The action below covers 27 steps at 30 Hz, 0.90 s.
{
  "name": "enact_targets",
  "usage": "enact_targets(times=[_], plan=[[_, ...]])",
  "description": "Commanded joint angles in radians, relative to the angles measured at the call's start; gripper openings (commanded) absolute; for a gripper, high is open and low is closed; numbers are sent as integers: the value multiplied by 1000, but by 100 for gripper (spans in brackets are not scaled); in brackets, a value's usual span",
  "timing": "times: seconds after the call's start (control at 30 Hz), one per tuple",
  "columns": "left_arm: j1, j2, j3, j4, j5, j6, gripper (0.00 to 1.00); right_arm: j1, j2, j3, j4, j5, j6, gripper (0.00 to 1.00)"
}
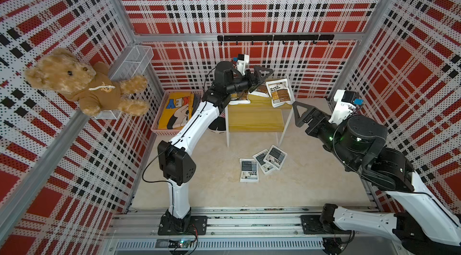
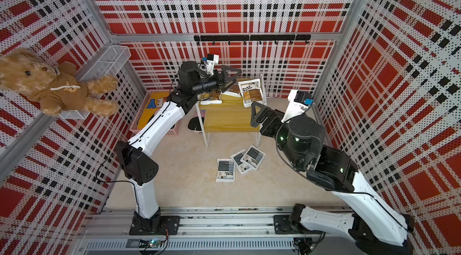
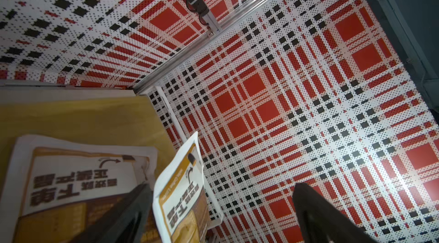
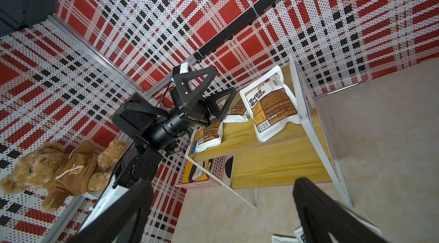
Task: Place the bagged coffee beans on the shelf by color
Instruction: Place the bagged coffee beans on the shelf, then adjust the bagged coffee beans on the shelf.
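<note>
Plaid walls (image 1: 249, 4) ringed the table (image 1: 224, 191); the back-left corner's pink basket (image 1: 167, 132) held a yellow cloth (image 1: 172, 111), the shelf (image 1: 254, 120) three brown pouches (image 1: 279, 92); left gripper (image 1: 265, 78) and right gripper (image 4: 223, 181) gaped, empty.

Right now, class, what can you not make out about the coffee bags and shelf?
- Middle brown bag: top views, partly behind the left jaws.
- Grey bags' small print: top views, too small.
- Dark object beside the shelf: top views, partly under its board.

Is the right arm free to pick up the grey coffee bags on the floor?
Probably yes: the right pincer is open and empty, and the grey bags lie uncovered on the floor nearby.
</note>
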Motion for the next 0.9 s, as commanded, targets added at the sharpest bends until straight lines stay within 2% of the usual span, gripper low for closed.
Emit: enact_targets(times=[0.0,0.13,0.23,0.4,0.5,0.67,0.87], plan=[[9,19,44,4,-21,24,99,-14,7,0,21,-28,-7,100],[12,12,55,4,-26,30,99,-33,29,6,20,-72,-6,100],[19,-12,43,4,-29,41,99,-54,62,46,-35,-90,49,100],[22,-98,0,3,-61,83,99,-162,152,150,-57,-318,35,100],[36,-208,-89,3,-135,140,99,-228,257,262,-121,-460,52,100],[101,-445,-343,29,-256,210,99,-306,423,445,-218,-652,66,100],[154,-602,-536,29,-264,228,99,-360,604,639,-251,-782,83,100]])
